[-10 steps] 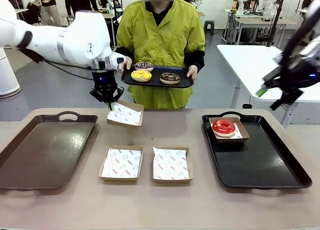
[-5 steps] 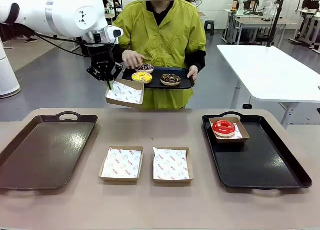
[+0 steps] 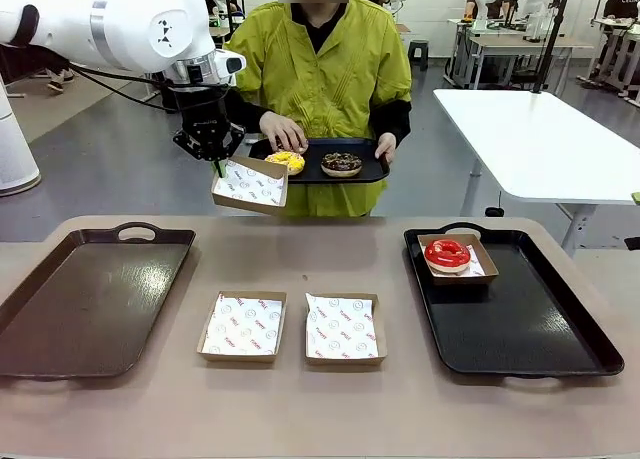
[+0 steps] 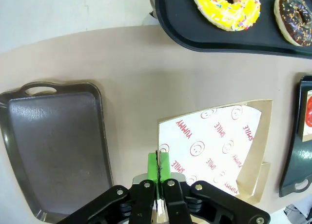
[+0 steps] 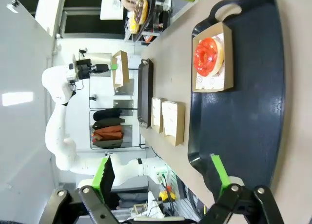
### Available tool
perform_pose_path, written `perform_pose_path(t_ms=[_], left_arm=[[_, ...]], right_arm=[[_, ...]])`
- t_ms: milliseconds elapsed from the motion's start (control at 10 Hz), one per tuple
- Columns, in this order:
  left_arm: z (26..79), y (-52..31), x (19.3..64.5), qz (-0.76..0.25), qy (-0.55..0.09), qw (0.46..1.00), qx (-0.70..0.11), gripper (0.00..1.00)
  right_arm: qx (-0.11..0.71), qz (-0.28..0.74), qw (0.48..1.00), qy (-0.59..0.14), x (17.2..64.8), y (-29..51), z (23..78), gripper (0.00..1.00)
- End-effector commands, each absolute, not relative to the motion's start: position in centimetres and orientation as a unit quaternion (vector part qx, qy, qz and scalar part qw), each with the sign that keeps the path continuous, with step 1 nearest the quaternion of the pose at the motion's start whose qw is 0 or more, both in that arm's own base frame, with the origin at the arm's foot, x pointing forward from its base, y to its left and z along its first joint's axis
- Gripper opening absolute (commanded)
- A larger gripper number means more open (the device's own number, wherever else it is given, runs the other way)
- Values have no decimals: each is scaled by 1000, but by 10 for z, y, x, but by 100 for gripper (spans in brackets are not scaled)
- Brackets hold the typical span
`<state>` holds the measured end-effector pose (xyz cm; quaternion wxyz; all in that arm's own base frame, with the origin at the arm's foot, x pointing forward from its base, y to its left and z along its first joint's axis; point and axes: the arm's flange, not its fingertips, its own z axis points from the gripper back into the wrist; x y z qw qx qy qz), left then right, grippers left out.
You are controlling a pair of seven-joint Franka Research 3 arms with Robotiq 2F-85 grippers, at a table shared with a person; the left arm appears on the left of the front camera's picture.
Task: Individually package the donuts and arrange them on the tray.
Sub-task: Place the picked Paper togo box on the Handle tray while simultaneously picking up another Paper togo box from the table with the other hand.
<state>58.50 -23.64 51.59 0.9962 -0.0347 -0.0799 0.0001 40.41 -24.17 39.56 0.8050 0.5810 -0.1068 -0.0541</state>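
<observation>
Upper left in the front view, the left gripper pinches the rim of a shallow, paper-lined cardboard box, held aloft and tilted. Beside it the person's hand is on a dark donut behind a sprinkled yellow donut on a small glossy tray, next to a chocolate ring donut. At right, a glossy red donut sits boxed on the rectangular black tray. At the bottom of its wrist view, the right gripper gapes wide and empty.

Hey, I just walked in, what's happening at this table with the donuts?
The left claw is shut on the edge of a paper-lined cardboard box, holding it up beside the small black tray that a person holds. The person's free hand is on a dark donut behind the yellow sprinkled ring donut there, next to a chocolate sprinkled ring donut. A glossy red ring donut sits boxed on the large black tray at right. Two empty lined boxes lie on the table. The right claw is open and holds nothing.
</observation>
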Motion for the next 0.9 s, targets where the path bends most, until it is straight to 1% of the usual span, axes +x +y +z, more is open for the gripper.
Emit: perform_pose_path(t_ms=[0, 800], left_arm=[[516, -235, 584, -4, -81, 996, -34, 0], [516, -235, 584, -4, -81, 996, -34, 0]], right_arm=[[577, -49, 807, -114, 402, -243, 406, 100], [577, -49, 807, -114, 402, -243, 406, 100]])
